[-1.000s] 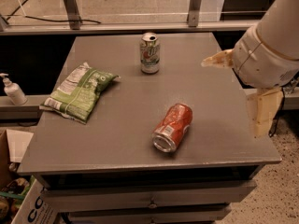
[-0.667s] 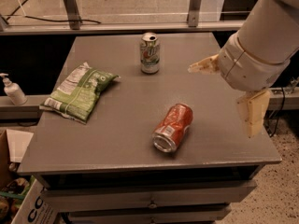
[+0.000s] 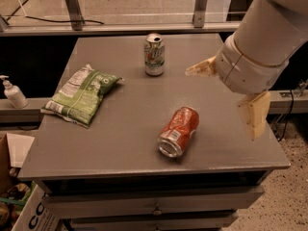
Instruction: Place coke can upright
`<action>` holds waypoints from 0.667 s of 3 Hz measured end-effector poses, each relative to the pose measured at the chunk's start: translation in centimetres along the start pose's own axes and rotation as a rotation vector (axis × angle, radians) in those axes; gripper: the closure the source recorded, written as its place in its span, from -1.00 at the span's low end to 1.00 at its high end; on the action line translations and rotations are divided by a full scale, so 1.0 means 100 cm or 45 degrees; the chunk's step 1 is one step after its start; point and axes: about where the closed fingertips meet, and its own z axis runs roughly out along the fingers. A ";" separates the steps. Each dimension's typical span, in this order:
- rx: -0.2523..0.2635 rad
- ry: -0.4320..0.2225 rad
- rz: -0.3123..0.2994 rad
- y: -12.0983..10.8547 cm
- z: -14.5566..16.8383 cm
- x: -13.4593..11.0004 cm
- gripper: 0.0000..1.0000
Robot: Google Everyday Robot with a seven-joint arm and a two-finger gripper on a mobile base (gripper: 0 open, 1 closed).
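The red-orange coke can (image 3: pixel 178 131) lies on its side on the grey table (image 3: pixel 120 129), near the front, with its silver end toward the camera. My gripper (image 3: pixel 226 100) hangs above the table's right side, up and to the right of the can and apart from it. Its two tan fingers are spread wide: one fingertip (image 3: pixel 196 70) points left, the other (image 3: pixel 255 117) points down near the right edge. The gripper is open and empty.
A white-and-green soda can (image 3: pixel 154 54) stands upright at the back centre. A green chip bag (image 3: pixel 82 94) lies at the left. A soap dispenser (image 3: pixel 13 93) stands on a ledge left of the table. A cardboard box (image 3: pixel 19 196) sits on the floor at lower left.
My arm and open gripper have moved left, over the table and closer to the coke can. The cans and the bag have not moved.
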 end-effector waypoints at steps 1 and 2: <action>-0.046 0.048 -0.146 -0.009 0.015 -0.013 -1.00; -0.094 0.098 -0.287 -0.019 0.035 -0.017 -1.00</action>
